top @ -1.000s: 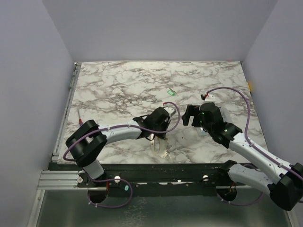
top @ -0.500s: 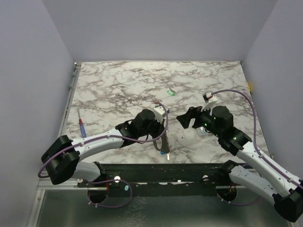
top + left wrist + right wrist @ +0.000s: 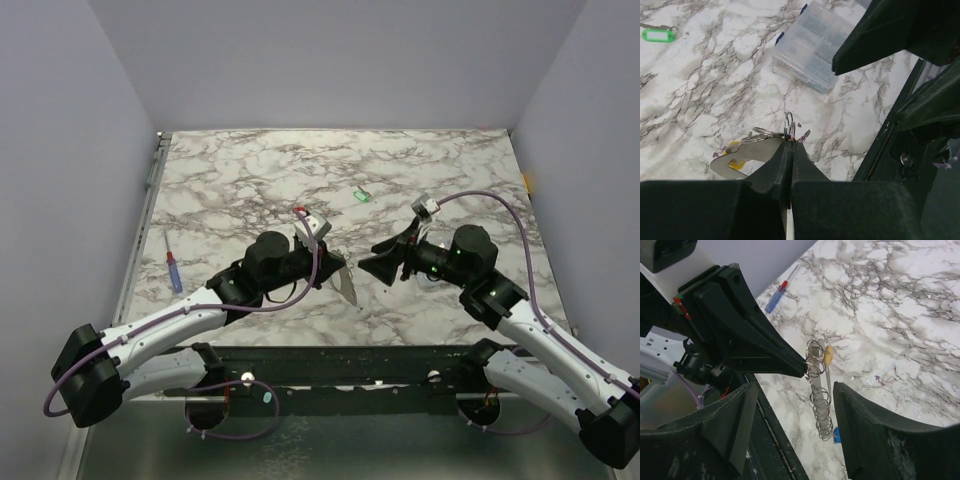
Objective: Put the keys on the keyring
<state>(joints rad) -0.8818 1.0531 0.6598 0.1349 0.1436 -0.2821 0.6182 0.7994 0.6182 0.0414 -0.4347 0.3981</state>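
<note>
My left gripper [image 3: 333, 268] is shut on the keyring [image 3: 346, 287] and holds it above the table near the front edge. In the left wrist view the shut fingertips [image 3: 790, 146] pinch wire rings, with the silvery metal loop [image 3: 747, 152] and a yellow key head [image 3: 734, 148] beside them. In the right wrist view the keyring [image 3: 820, 400] hangs as a string of rings, with a yellow key [image 3: 828, 355] at the top and a blue key [image 3: 836, 435] at the bottom. My right gripper [image 3: 795, 390] is open, facing the left one, with the hanging rings just beyond its fingertips. A green key [image 3: 362, 196] lies apart on the table.
A small clear plastic box [image 3: 812, 50] lies on the marble under the right arm. A red-and-blue screwdriver [image 3: 174, 270] lies at the table's left edge. The table's dark front rail [image 3: 400, 355] runs just below both grippers.
My left arm has lifted the keyring off the table. My right gripper has turned to face it and moved left, close to the hanging rings.
</note>
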